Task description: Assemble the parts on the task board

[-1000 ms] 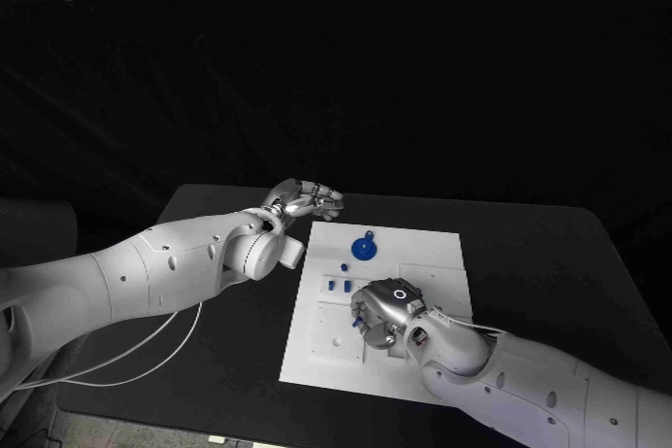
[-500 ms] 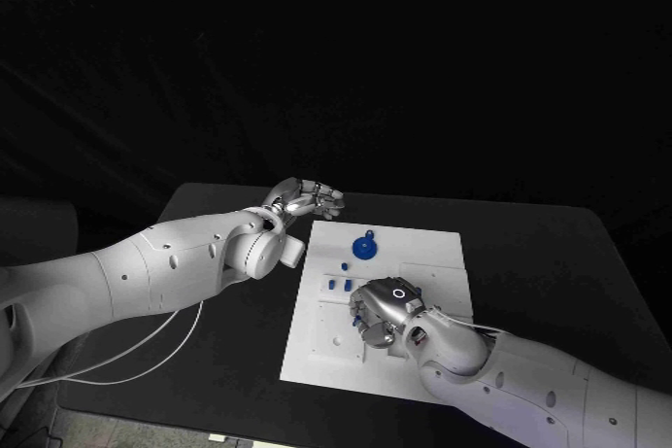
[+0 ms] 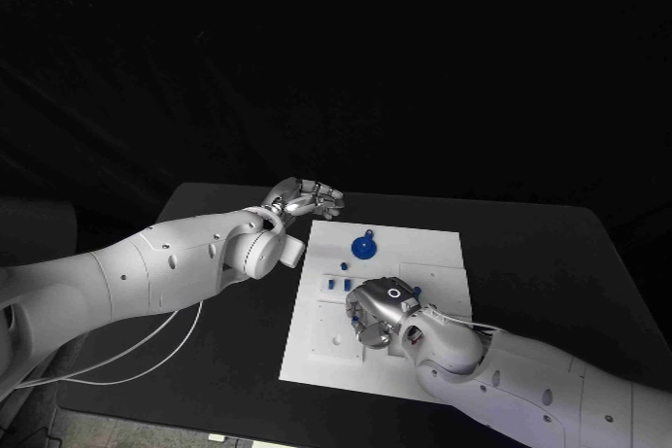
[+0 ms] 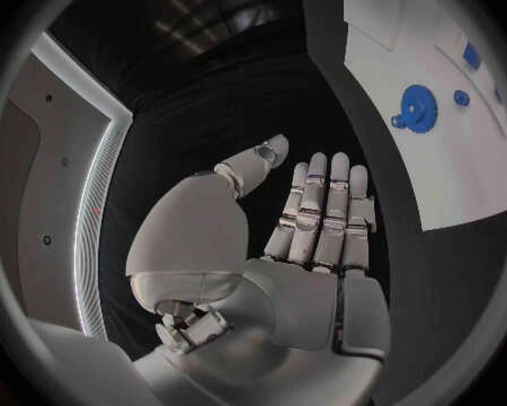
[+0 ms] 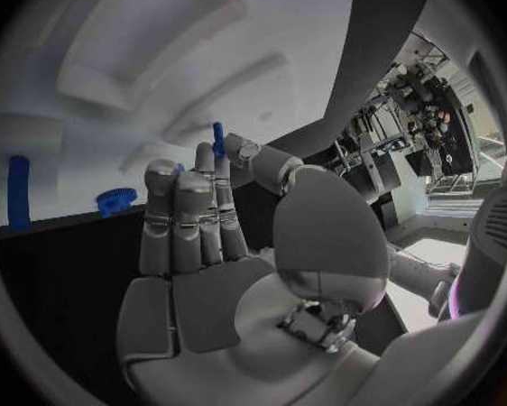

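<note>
Over the white task board (image 3: 420,249), the silver right hand (image 3: 376,310) pinches a small blue peg (image 5: 218,139) at its fingertips — a tilt could jam it. Beside the board's far corner, the silver left hand (image 3: 306,198) hovers, fingers straight, together, holding nothing.

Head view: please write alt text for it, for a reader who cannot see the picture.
The right robot hand hangs over the middle of a white task board on a black table, beside small blue parts. A blue gear lies nearer the far edge. The left robot hand is off the board's far left corner, holding nothing.
</note>
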